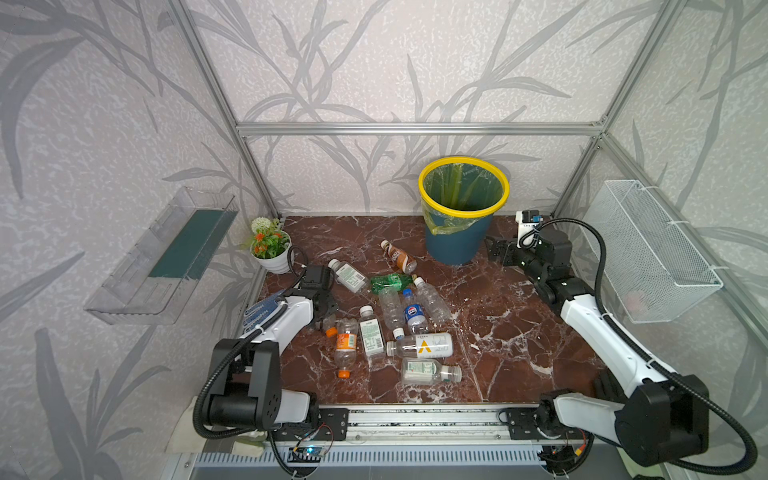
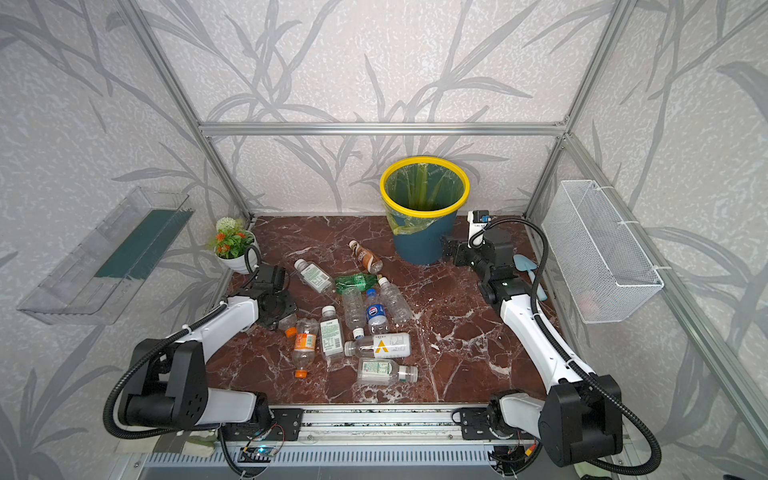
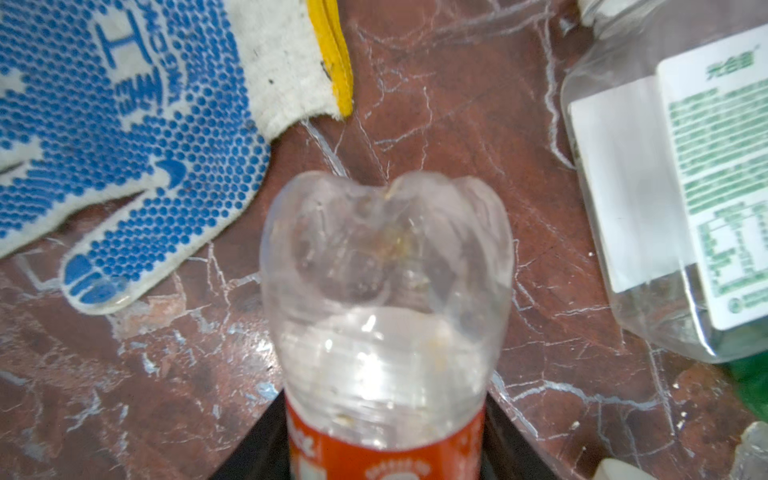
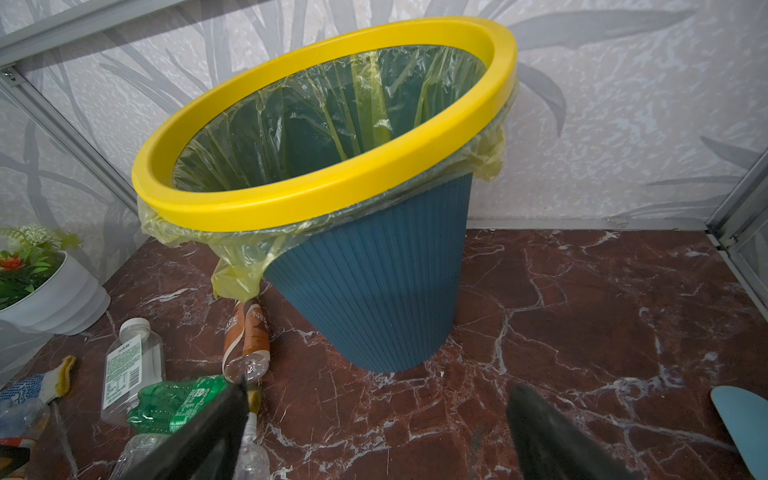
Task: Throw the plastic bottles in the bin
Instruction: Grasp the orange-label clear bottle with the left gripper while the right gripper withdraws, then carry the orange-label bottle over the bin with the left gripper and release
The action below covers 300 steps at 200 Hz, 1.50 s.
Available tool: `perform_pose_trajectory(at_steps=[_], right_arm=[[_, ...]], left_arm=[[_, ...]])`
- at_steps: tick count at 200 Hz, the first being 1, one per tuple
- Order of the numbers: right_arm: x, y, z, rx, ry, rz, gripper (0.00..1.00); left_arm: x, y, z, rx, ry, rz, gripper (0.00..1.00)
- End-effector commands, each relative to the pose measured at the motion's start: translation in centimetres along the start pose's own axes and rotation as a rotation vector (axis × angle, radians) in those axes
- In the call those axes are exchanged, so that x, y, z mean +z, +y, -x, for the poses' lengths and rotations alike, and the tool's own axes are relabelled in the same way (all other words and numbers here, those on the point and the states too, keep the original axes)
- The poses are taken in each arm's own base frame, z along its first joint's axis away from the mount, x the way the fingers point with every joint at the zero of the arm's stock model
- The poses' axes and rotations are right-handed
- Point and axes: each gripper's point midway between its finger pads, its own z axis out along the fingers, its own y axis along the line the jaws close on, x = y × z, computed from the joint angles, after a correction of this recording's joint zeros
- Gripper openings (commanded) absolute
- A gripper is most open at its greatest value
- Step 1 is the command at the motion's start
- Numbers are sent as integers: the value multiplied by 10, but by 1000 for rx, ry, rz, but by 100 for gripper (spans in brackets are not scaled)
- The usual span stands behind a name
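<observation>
Left end effector (image 3: pixel 386 399): fingers closed on an orange-label bottle (image 3: pixel 386 291), gripped at the label band, clear base pointing away from the wrist. Cannot tell whether the bottle is clear of the surface (image 1: pixel 519 332) or resting on it. Position: near the left edge, about halfway along it. A blue-dotted glove (image 3: pixel 124 137) lies just beside the bottle, toward that edge. Right end effector (image 4: pixel 376 395): fingers wide apart, nothing between them, high over the surface near the far right corner and facing the bin (image 1: pixel 457 245). The bin stands upright at the far edge, right of middle, bag liner folded over the yellow rim. The other bottles (image 1: pixel 390 309) lie on their sides in a loose cluster around the middle. The brown bottle (image 1: pixel 399 257) is just beside the bin's base, and the green bottle (image 1: pixel 390 282) lies near it. A flower pot (image 1: pixel 272 259) sits in the far left corner. A trowel (image 2: pixel 525 266) lies along the right edge.
</observation>
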Motion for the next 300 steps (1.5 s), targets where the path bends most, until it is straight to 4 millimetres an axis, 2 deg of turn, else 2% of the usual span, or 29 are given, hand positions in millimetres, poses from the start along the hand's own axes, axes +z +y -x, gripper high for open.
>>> perform_pose_trajectory(at_steps=[1, 46, 74, 104, 121, 160, 178, 189, 214, 217, 219, 222, 225, 227, 229, 236, 237, 240, 243, 246, 251, 252, 257, 260, 264, 270, 273, 285, 300], right_arm=[[-3, -1, -7, 12, 19, 6, 97], [-7, 0, -7, 12, 21, 3, 97], [-10, 1, -8, 15, 28, 9, 97], [-11, 2, -15, 30, 46, 14, 96], [-11, 3, -21, 36, 63, 26, 96], [-15, 3, -26, 46, 71, 24, 95], [-17, 5, -24, 53, 59, 28, 95], [-17, 5, -24, 64, 55, 32, 95], [-12, 13, -31, 92, 63, 70, 94], [-11, 15, -32, 92, 66, 73, 94], [-11, 16, -33, 91, 68, 75, 94], [-10, 17, -35, 91, 72, 76, 94], [-9, 18, -37, 90, 75, 79, 94], [-9, 19, -38, 92, 78, 80, 94], [-8, 20, -39, 92, 80, 81, 94], [-7, 24, -43, 98, 84, 91, 94], [-7, 24, -44, 98, 85, 94, 94], [-6, 27, -46, 101, 89, 100, 94], [-5, 28, -47, 104, 90, 104, 94], [-5, 31, -50, 103, 94, 113, 94], [-4, 35, -53, 103, 101, 122, 94], [-4, 36, -54, 102, 104, 124, 94], [-3, 39, -57, 99, 114, 128, 94], [-3, 40, -59, 96, 120, 130, 94], [-3, 43, -62, 93, 126, 134, 94], [-3, 46, -65, 89, 136, 141, 94], [-4, 48, -66, 86, 140, 146, 94], [-6, 53, -69, 77, 147, 160, 95], [-9, 52, -71, 63, 149, 156, 96]], left_arm=[[-16, 4, 18, -5, -72, 25, 57], [-37, 9, 33, -8, -148, 33, 56], [-67, 7, 49, -8, -224, -5, 56], [-116, -1, 75, -14, -379, -112, 56], [-150, -19, 87, 3, -475, -263, 56], [-244, -63, 115, 3, -700, -632, 56], [-288, -100, 138, 68, -760, -768, 56], [-332, -132, 155, 122, -818, -873, 56], [-413, -236, 183, 303, -902, -1079, 56], [-412, -251, 183, 329, -882, -1095, 56], [-423, -259, 186, 340, -891, -1121, 56], [-428, -273, 188, 359, -881, -1144, 56], [-422, -289, 188, 380, -851, -1155, 56], [-432, -296, 191, 384, -859, -1176, 56], [-428, -306, 192, 393, -842, -1180, 56], [-437, -335, 197, 414, -818, -1229, 58], [-444, -335, 197, 417, -823, -1244, 59], [-426, -355, 194, 442, -775, -1247, 61], [-438, -364, 196, 452, -786, -1280, 63], [-438, -372, 197, 457, -779, -1289, 64], [-435, -385, 200, 453, -774, -1301, 66], [-425, -391, 198, 456, -752, -1293, 66], [-433, -395, 201, 440, -785, -1327, 70], [-424, -401, 200, 432, -776, -1333, 73], [-426, -403, 203, 418, -779, -1375, 76], [-412, -409, 208, 383, -719, -1397, 80], [-405, -411, 209, 366, -686, -1396, 85], [-384, -414, 198, 418, -632, -1340, 98], [-369, -409, 188, 481, -625, -1255, 99]])
